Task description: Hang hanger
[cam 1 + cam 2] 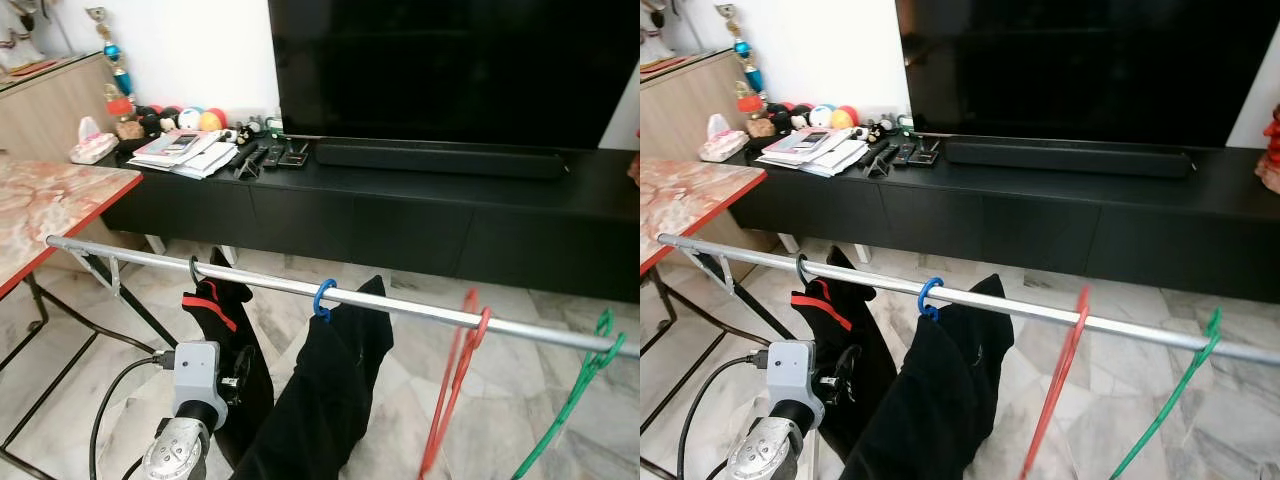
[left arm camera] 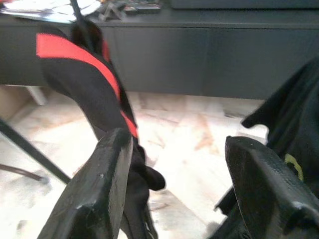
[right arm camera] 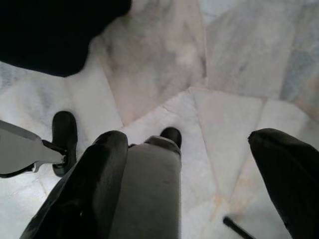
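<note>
A dark hanger hook loops over the silver metal rail near its left end, carrying a black garment with a red stripe that hangs below it. Further right on the same rail, a blue hanger hook holds a second black garment, then an empty red plastic hanger and an empty green plastic hanger dangle tilted, well apart from each other.

The left arm's grey wrist block rises from the bottom of the eye views just beside the striped garment, a black cable running from it. The left gripper shows in its own wrist view, its two black fingers spread apart with nothing between them; one finger lies close against the striped garment, and whether they touch is unclear. That view also brings out a small yellow mark on the second garment, too small to read.

The right wrist view looks down on the pale marble floor, with the right gripper spread wide and empty, and black feet below.

Behind the rail stands a long black TV cabinet with a large dark television, a black soundbar, papers, remotes and small toys. A marble-topped table with a red edge stands on the left.
</note>
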